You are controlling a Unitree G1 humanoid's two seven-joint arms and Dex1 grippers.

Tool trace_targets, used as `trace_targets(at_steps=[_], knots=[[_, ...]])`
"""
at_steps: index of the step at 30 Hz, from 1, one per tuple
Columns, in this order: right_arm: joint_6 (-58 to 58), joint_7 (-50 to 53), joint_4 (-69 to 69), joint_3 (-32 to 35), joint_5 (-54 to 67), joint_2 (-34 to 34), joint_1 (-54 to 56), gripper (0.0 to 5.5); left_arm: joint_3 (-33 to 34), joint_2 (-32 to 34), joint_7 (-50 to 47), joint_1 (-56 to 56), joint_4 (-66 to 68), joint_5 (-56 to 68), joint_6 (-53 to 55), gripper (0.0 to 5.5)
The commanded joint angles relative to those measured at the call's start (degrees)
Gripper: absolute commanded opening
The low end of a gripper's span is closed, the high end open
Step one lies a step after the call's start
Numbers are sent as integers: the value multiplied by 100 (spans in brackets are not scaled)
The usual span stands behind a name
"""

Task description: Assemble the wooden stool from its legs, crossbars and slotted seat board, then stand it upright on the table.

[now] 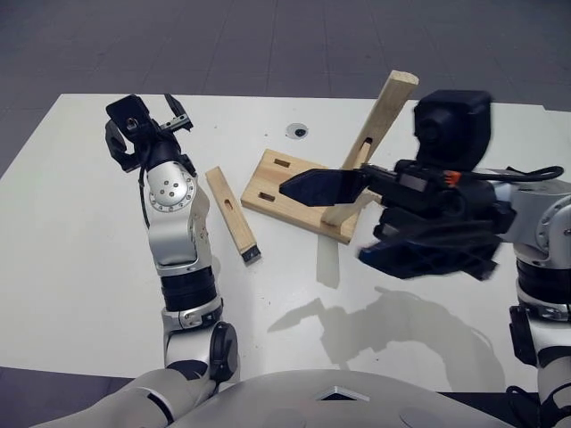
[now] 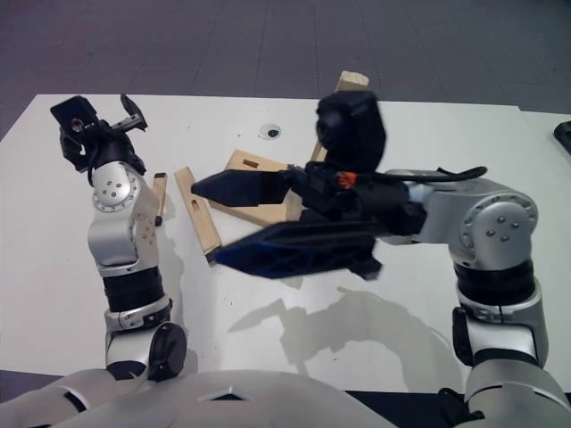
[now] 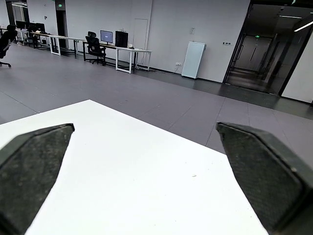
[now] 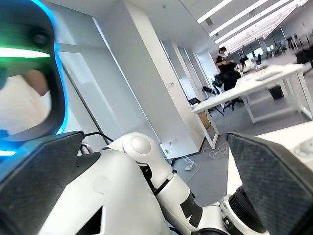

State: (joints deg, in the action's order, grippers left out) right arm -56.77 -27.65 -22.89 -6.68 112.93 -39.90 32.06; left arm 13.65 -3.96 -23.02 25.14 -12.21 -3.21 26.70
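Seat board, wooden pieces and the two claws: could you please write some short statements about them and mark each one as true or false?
1. The seat board lies on the table, and one leg rises from it at a slant. True.
2. The left claw is shut on a crossbar. False: it is open and empty.
3. A loose slotted piece lies on the table to the left of the seat board. True.
4. The right claw is shut. False: its fingers are spread wide.
5. The stool stands finished and upright. False: only one leg is up.
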Motion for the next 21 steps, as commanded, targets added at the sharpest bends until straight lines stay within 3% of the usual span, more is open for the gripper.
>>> trace_targets(at_steps=[1, 6, 16, 21], knots=[[-240, 637, 385, -280, 3, -33, -38, 537, 1, -23, -46, -45, 10, -13, -13, 540], [-656, 644, 745, -170, -308, -486, -58, 537, 28, 13, -58, -32, 58, -8, -37, 540], [-1103, -710, 715, 269, -2139, -1061, 311, 537, 32, 93, 5, 6, 110, -4, -38, 540], [-543, -512, 757, 520, -2980, -643, 451, 537, 23, 86, 11, -13, 140, -2, -37, 540]])
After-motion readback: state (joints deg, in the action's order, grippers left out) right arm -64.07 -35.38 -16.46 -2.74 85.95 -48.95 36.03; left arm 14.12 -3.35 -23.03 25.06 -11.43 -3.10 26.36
